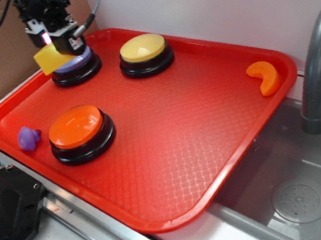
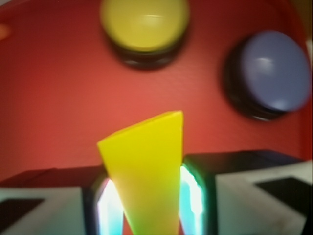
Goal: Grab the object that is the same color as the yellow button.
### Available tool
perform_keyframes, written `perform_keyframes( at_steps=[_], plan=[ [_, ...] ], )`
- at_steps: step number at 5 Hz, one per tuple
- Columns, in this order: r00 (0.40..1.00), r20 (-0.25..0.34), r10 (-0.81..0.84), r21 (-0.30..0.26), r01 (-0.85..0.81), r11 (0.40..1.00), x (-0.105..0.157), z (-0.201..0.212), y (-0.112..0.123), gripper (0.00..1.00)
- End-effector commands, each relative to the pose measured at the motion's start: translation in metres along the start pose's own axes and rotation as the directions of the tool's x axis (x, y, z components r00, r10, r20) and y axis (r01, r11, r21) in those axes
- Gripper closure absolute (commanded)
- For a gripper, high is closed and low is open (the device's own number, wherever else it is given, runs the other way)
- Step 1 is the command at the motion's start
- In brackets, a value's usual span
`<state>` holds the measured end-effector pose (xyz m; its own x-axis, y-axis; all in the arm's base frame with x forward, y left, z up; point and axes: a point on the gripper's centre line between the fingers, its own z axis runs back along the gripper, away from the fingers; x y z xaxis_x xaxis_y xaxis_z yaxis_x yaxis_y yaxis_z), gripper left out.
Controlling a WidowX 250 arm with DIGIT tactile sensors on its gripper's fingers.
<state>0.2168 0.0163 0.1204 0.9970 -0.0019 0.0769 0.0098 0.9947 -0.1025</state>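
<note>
Yellow block (image 2: 146,171) pinched in the end effector (image 2: 146,205) — aloft above the tray beside the purple button (image 1: 76,67), near the tray's (image 1: 170,153) back-left rim.

Purple button (image 1: 75,65) partly behind fingers (image 1: 61,41)

A: Any lettering, label or number to read on the red tray (image 1: 170,153)?
B: None. Around it nothing legible either; the wrist view is too blurred.

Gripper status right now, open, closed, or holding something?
Gripper: closed on the yellow block, lifted above the tray.
</note>
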Motion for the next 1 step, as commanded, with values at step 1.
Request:
perform_keyframes(
  at_steps=[1],
  plan=[
    [0.946, 0.002, -0.325, 0.041, 0.325, 0.945, 0.0062, 0.0072, -0.0329, 1.00]
  ],
)
